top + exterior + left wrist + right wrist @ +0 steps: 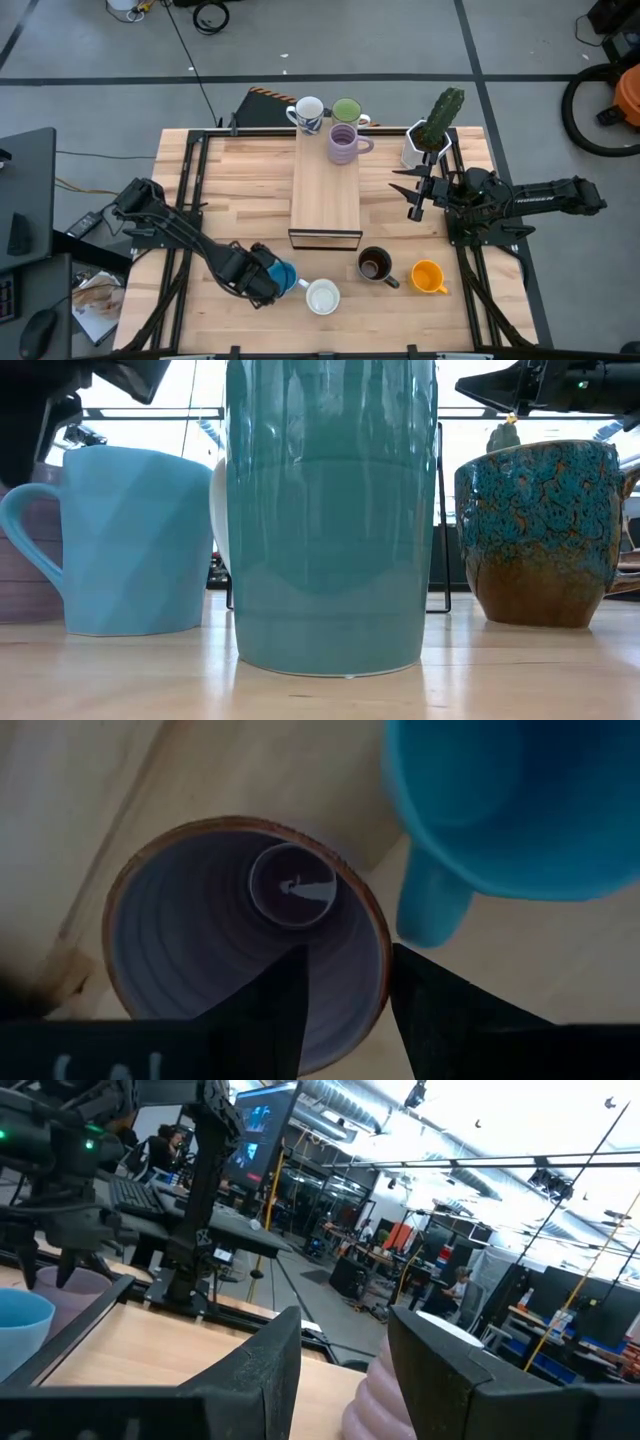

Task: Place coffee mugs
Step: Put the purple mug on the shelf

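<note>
Grey floor (400, 40), black desk (25, 195), distant workstations (400, 1250) under ceiling lights.

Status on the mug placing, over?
Left gripper at rim of lilac ribbed mug. Right gripper open, empty, above table. Blue ceramic mug close beside the lilac one.

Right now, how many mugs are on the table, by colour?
White round ceramic mugs: 2
Lilac ribbed ceramic mugs: 2
Green round ceramic mug: 1
Blue faceted ceramic mug: 1
Dark brown round ceramic mug: 1
Orange round ceramic mug: 1
Total: 8
</note>
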Tool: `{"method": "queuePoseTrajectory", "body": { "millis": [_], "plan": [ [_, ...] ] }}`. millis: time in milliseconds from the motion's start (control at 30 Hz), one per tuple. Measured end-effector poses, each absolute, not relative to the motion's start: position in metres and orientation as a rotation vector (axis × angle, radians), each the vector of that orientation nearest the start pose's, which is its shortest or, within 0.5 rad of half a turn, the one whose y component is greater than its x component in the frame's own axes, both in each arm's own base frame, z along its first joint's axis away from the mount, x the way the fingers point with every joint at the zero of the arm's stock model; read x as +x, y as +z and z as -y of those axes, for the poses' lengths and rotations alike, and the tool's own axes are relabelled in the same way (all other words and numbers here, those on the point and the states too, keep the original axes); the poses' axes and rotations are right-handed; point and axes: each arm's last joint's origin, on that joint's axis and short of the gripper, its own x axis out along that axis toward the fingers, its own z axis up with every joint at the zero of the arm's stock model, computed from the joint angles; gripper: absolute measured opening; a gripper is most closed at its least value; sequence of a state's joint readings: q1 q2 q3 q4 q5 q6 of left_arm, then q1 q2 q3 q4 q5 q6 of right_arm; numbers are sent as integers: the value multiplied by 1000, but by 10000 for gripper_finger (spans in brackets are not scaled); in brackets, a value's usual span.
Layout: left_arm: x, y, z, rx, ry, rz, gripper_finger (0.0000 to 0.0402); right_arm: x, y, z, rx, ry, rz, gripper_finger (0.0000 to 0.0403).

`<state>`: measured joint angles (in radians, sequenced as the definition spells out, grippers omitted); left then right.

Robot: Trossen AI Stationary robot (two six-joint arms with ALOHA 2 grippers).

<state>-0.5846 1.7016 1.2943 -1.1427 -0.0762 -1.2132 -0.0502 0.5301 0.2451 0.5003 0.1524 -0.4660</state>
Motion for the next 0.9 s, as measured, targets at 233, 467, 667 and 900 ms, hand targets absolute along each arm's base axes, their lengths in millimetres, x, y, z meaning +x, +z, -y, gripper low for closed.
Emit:
{"method": "queuePoseTrajectory", "body": {
  "millis": [233,467,667,900],
  "plan": [
    [252,213,164,-397,468,-1464,142,138,246,11,-448,-248,165,158],
    [249,208,163,-264,365,-1504,84,138,246,11,-448,-248,165,158],
    [240,219,145,-80,307,-1580,21,138,246,11,-439,-245,167,158],
    [228,267,90,30,252,-1467,23,138,246,11,-431,-220,173,158]
  ]
}}
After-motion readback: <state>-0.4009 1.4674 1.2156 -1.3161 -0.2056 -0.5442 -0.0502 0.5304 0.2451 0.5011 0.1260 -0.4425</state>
